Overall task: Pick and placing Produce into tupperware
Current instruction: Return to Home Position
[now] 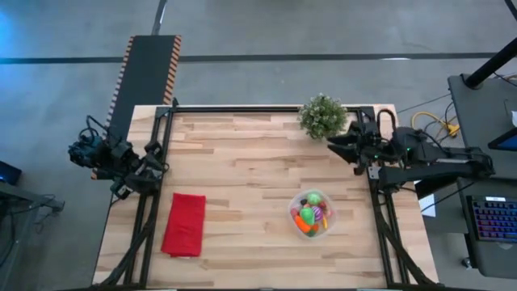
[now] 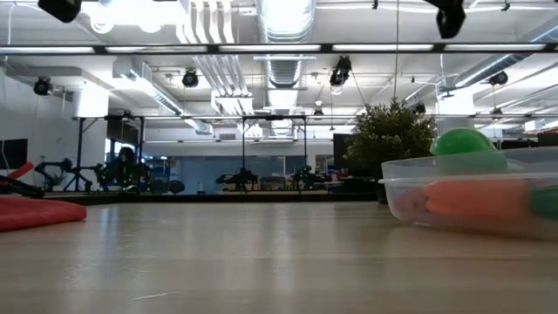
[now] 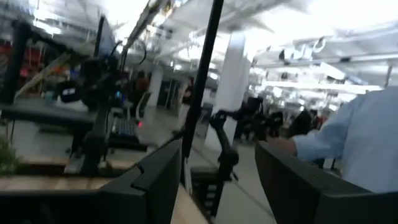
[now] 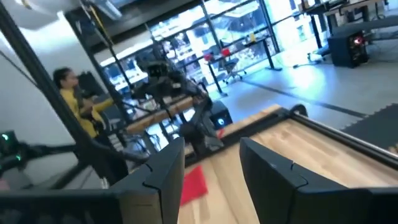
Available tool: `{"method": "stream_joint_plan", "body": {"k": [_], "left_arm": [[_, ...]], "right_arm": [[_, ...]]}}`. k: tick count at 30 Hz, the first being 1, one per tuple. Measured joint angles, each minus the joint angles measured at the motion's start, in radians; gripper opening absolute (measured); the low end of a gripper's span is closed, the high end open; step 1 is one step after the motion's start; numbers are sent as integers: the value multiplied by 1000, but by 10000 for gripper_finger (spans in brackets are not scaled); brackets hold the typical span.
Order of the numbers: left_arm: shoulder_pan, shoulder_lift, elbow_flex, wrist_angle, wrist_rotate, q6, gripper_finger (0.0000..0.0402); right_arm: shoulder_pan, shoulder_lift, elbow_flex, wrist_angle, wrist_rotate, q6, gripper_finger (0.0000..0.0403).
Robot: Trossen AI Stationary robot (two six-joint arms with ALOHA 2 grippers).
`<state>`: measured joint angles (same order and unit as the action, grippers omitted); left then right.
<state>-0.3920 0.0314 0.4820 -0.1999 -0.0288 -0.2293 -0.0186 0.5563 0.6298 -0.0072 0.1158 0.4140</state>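
Observation:
The clear round tupperware [image 1: 312, 212] stands on the table's right near part and holds the produce [image 1: 309, 215]: an orange carrot, green, red, pink and yellow pieces. In the low view the tupperware [image 2: 471, 196] shows at the right with a green piece [image 2: 464, 141] on top and the carrot [image 2: 475, 197] inside. My left gripper [image 1: 157, 166] is pulled back at the table's left edge, open [image 3: 217, 180]. My right gripper [image 1: 333, 145] is raised at the right far side next to the plant, open [image 4: 211, 165]. Neither touches anything.
A red folded cloth [image 1: 185, 224] lies flat on the table's left near part, also seen as the cloth [image 4: 194, 183] past my right fingers. A green potted plant [image 1: 323, 115] stands at the far edge. A person's sleeve [image 3: 354, 137] shows beyond the table.

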Motion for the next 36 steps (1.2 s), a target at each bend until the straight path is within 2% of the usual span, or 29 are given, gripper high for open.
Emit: {"method": "stream_joint_plan", "body": {"k": [6,15,20,28,36], "left_arm": [[0,-3,-6,-34,-6,-1,192],[0,-3,-31,-97,-20,-51,192],[0,-3,-55,-96,-64,-107,192],[0,5,-79,-98,-92,-154,192],[0,12,-79,-90,-89,-154,192]], "right_arm": [[-1,-137,-109,-81,72,-15,150],[1,-396,-249,-99,53,-42,144],[1,-555,-283,-199,39,-69,146],[-1,-535,-245,-350,43,-89,148],[-1,-557,-286,-315,42,-75,143]]}}
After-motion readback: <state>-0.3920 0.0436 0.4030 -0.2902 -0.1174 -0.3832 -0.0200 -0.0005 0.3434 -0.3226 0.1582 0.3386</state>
